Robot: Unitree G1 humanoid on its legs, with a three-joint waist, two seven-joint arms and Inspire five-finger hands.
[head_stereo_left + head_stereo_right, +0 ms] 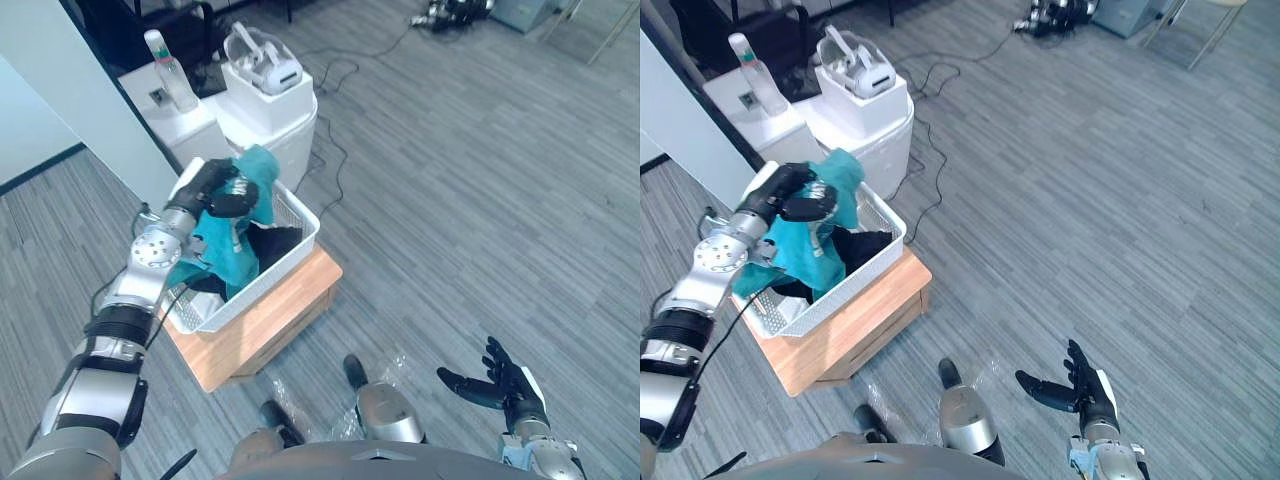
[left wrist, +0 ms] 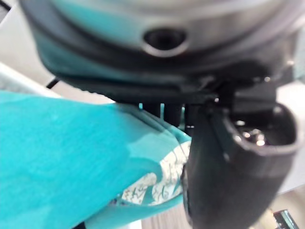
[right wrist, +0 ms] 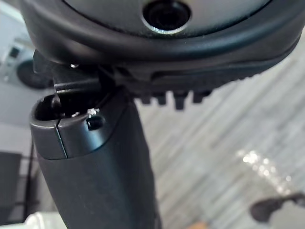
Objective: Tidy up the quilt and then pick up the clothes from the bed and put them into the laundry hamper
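Teal garment (image 2: 71, 157), white-printed, against the thumb of the left hand (image 2: 228, 167)

From my seat the room reads bright and even, lit from overhead. The grey floor (image 1: 480, 200) carries no hard shadows; I see just a soft, narrow one along the foot of the wooden stand (image 1: 300, 310). The white unit (image 1: 268, 100) behind it is nearly washed out on top. Clear plastic (image 1: 400, 368) on the floor glints, and the same sparkle shows in the right wrist view. The teal garment (image 2: 57, 143) is well lit beside the left hand (image 2: 228, 171), whose dark thumb catches small highlights.
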